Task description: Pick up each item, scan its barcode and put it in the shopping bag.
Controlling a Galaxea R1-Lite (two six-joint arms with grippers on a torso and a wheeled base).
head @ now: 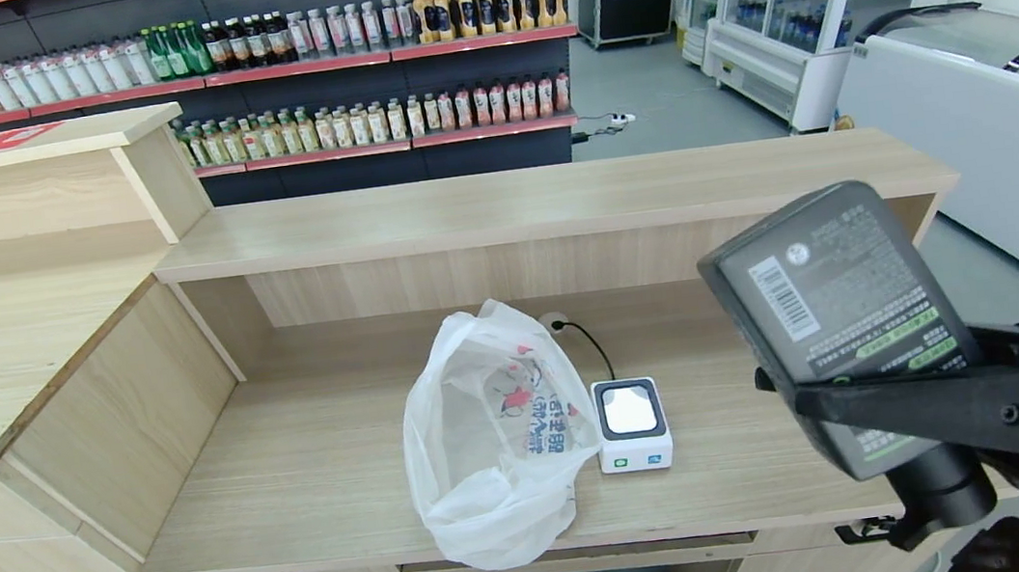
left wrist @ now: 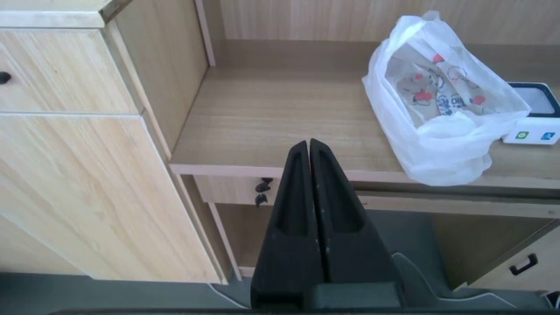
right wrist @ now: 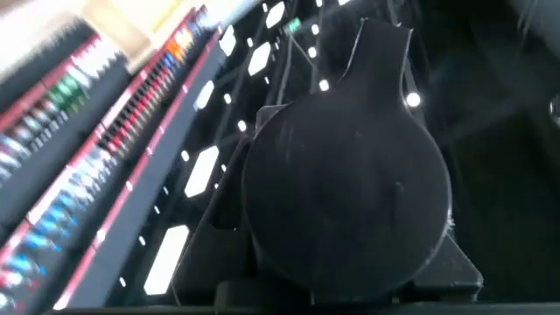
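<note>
1. Head view, lower right: right gripper (head: 835,406) is pinching a dark bottle (head: 837,304) near its lower end.
2. Bottle is probably handling fairly heavy, slick, stiff; holding clear of the barcode (head: 783,299) suits.

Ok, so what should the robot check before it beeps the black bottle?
1. Black bottle clamped in the right gripper: ok.
2. Barcode not covered by the gripper: ok.
3. Barcode facing the scanner: not ok, it is turned toward the head camera, off to the scanner's right.
4. Scanner window uncovered: ok.
5. Shopping bag mouth open wide enough: cannot tell.
6. Left gripper out of the way: ok, shut, in front of the counter.
</note>
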